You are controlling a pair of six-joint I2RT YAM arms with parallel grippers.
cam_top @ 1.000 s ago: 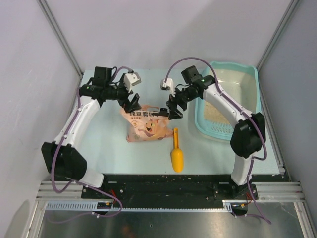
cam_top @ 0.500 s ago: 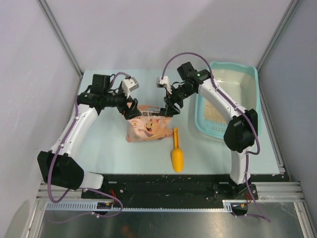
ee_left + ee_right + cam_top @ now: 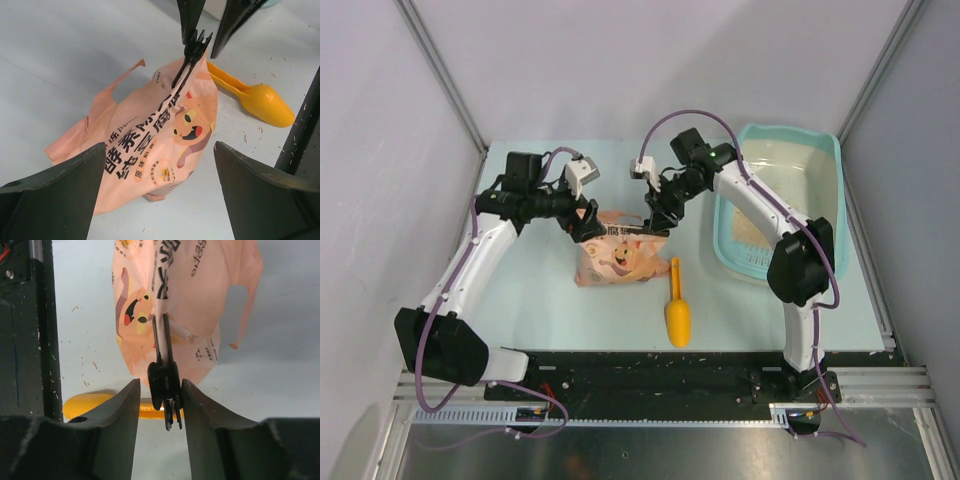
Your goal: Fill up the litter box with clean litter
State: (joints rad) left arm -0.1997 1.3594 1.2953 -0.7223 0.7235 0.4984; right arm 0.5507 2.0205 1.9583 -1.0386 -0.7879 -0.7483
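Note:
The light-teal litter box lies at the far right with pale clean litter on its floor. A pink-orange printed bag lies mid-table, a black clip pinching its top. My right gripper straddles the clip; one finger touches it, and a thin gap shows at the other. My left gripper hangs wide open over the bag's left side, holding nothing.
An orange plastic scoop lies just right of the bag, bowl toward the near edge. Grey walls stand on both sides. Small litter crumbs dot the table around the bag.
My right gripper's jaws have narrowed around the clip. The left gripper has settled over the bag's left end, still wide.

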